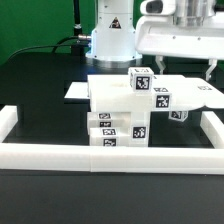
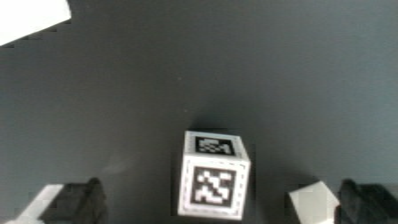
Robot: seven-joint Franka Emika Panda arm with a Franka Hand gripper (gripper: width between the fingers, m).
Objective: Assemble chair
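While spread wide, gripper (image 2: 210,203) above 1 tagged chair block (image 2: 215,177), untouched between its fingers.

The chair parts (image 1: 125,108) are stacked together just behind the near stretch of the border rail (image 1: 110,157), between its side arms on the exterior view's left and right. The marker board (image 1: 78,91) is laid flat on the table (image 1: 40,90), behind the stack towards the exterior view's left.
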